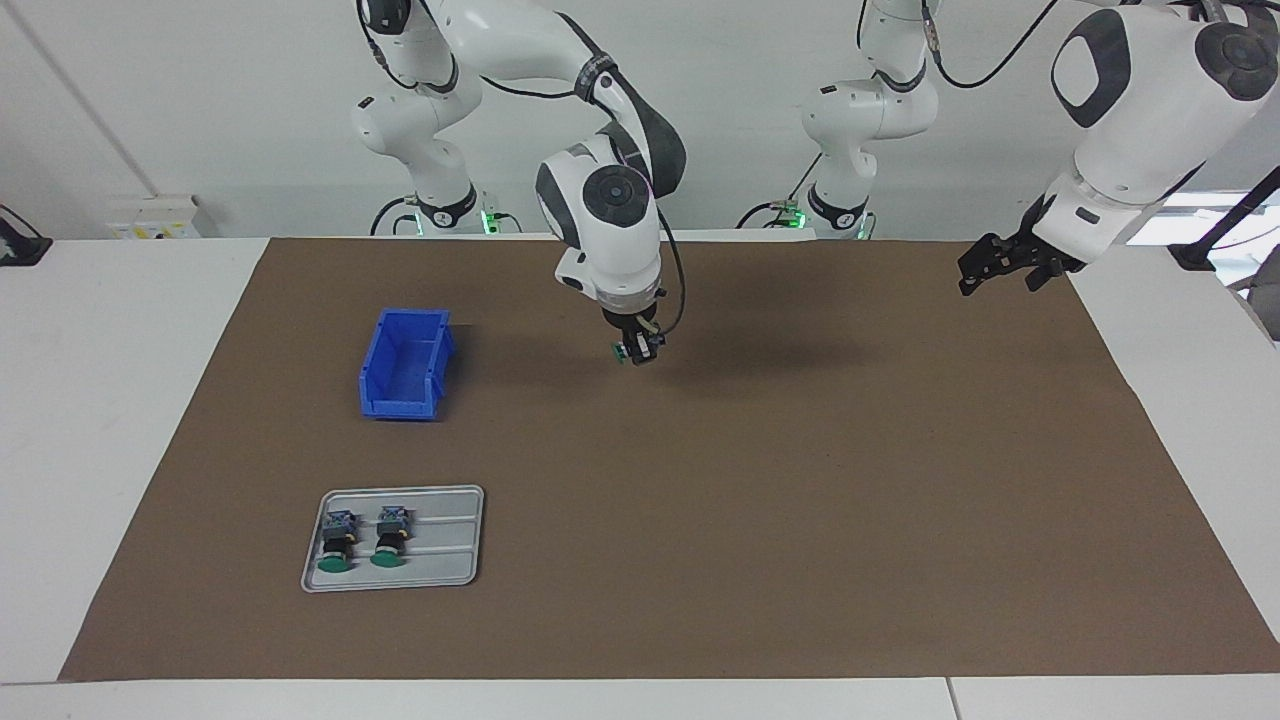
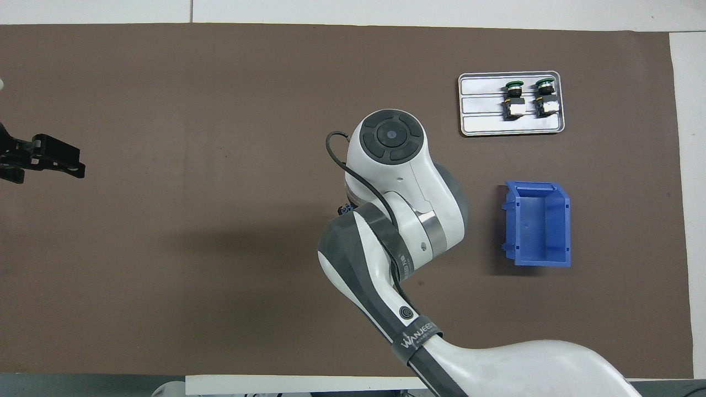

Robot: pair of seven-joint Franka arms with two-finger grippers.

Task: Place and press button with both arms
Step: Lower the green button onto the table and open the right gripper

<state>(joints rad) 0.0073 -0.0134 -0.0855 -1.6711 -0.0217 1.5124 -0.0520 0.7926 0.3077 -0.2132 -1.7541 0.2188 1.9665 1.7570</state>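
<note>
My right gripper (image 1: 637,350) is shut on a button (image 1: 624,351), held low over the middle of the brown mat (image 1: 760,500), beside the blue bin. The button's green cap points sideways toward the bin. In the overhead view the right arm's wrist (image 2: 391,138) hides that gripper, and only a blue edge of the button (image 2: 346,209) peeks out. Two more buttons (image 1: 335,545) (image 1: 390,540) lie in a grey tray (image 1: 450,545). My left gripper (image 1: 985,268) waits above the mat's edge at the left arm's end and also shows in the overhead view (image 2: 52,159).
A blue open bin (image 1: 405,362) stands on the mat toward the right arm's end, nearer to the robots than the tray. It shows in the overhead view (image 2: 538,223), as does the tray (image 2: 485,124).
</note>
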